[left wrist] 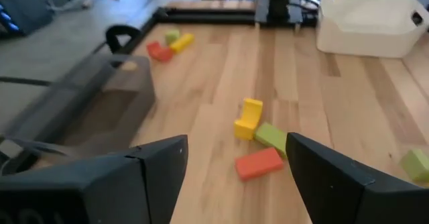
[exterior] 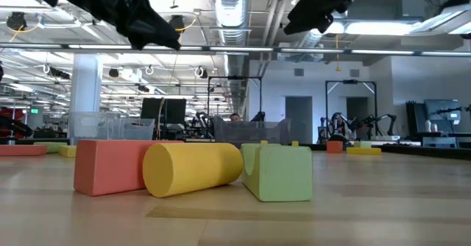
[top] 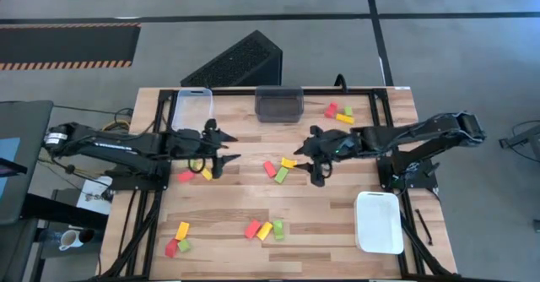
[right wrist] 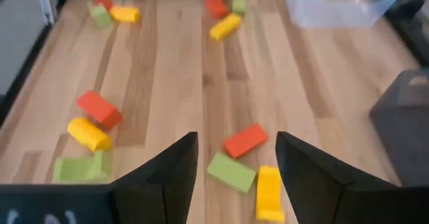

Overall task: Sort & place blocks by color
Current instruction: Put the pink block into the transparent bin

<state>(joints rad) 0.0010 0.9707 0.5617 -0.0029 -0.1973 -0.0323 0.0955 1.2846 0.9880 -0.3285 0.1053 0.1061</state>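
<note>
The blocks (top: 281, 170) are scattered in small clusters across the worktop (top: 321, 210), none inside the clear tray (top: 194, 106), dark grey tray (top: 279, 104) or white tray (top: 379, 222). A red, yellow and green cluster lies at mid-worktop between the left gripper (top: 224, 147) and right gripper (top: 313, 160); both pairs of fingers are spread wide and hold nothing.

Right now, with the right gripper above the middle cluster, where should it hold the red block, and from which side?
Probably from straight above, closing on the two long sides of the red block at mid-length: it lies flat and oblong. The open right gripper should turn to match its diagonal; the green block lies close beside it.
</note>
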